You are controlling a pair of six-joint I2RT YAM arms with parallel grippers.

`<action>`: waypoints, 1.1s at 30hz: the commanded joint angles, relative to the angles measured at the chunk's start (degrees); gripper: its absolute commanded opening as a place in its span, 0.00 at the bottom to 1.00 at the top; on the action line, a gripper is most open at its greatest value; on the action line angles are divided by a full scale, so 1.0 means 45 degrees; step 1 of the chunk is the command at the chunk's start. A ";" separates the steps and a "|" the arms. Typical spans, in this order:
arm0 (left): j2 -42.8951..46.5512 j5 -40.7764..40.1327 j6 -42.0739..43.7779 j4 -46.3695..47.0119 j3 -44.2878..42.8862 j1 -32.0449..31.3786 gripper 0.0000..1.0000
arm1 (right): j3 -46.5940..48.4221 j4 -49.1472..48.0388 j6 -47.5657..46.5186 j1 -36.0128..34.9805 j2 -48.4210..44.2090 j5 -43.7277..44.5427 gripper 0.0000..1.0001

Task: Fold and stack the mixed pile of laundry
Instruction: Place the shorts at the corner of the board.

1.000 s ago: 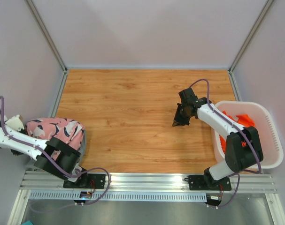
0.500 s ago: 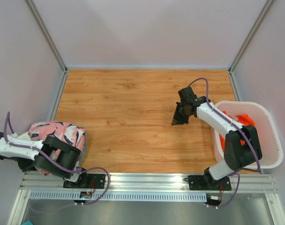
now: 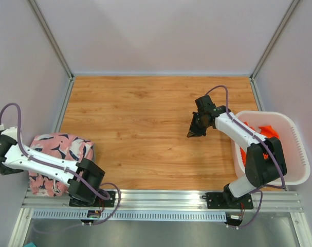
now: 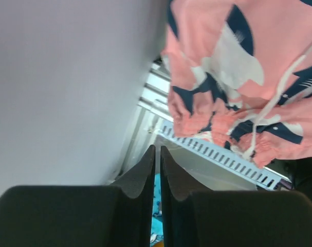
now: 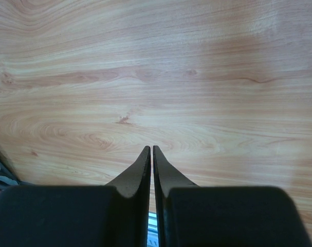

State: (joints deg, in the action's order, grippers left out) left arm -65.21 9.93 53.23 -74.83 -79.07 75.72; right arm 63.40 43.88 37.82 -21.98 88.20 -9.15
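A pink garment with a dark-and-white pattern [image 3: 58,149] lies bunched at the table's near left corner, its lower edge hanging over the metal rail. In the left wrist view this pink garment [image 4: 233,67] fills the upper right. My left gripper [image 4: 157,149] is apart from it beside the left wall, shut with nothing between its fingers. An orange garment [image 3: 258,131] lies in the white basket [image 3: 299,154] on the right. My right gripper [image 3: 193,133] hangs shut and empty over bare wood at centre right; its fingers [image 5: 143,164] point at the tabletop.
The wooden table [image 3: 140,118] is boxed in by pale walls on the left, back and right. A slotted metal rail [image 3: 161,198] runs along the near edge. My left arm [image 3: 42,163] stretches across the front of the pink garment toward the left wall.
My left arm swung out toward the left wall, and its gripper opened and shut again. The pink garment has dropped lower, toward the near edge. The right arm has barely moved.
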 commanded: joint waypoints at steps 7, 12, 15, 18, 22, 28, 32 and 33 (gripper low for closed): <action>-0.1620 -0.0193 -0.0677 0.0798 0.3209 -0.0421 0.08 | 0.0697 -0.0024 -0.0007 0.0040 -0.0031 -0.0136 0.05; -0.2322 -0.0743 -0.1358 0.4161 0.4698 -0.0634 0.06 | 0.0853 -0.0005 0.0013 0.0040 0.0067 -0.0155 0.05; -0.2773 -0.0625 -0.1808 0.5196 0.4893 -0.0831 0.06 | 0.0951 0.0112 0.0013 0.0059 0.0106 -0.0097 0.05; -0.3028 -0.0995 -0.1791 0.6059 0.5284 -0.0890 0.07 | 0.0951 0.0210 0.0013 0.0040 -0.0030 0.0040 0.05; -0.2971 -0.1310 -0.1537 0.6415 0.5344 -0.0909 0.10 | 0.0854 0.0269 -0.0065 0.0040 -0.0187 0.0274 0.05; -0.0123 0.1734 -0.1126 0.2472 0.4603 -0.2545 0.17 | 0.0873 0.0269 -0.0065 0.0040 -0.0206 0.0334 0.05; 0.0274 0.2673 -0.2529 0.0772 0.3491 -0.4462 0.19 | 0.0990 0.0386 -0.0162 0.0040 -0.0323 0.0664 0.05; 0.0040 0.2830 -0.2958 0.0363 0.3315 -0.5025 0.18 | 0.1009 0.0502 -0.0202 0.0059 -0.0439 0.0801 0.05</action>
State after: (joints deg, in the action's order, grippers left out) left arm -64.05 16.25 44.80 -65.04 -60.55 56.60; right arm 65.65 45.23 37.78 -21.98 88.31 -7.81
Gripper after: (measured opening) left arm 0.186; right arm 0.051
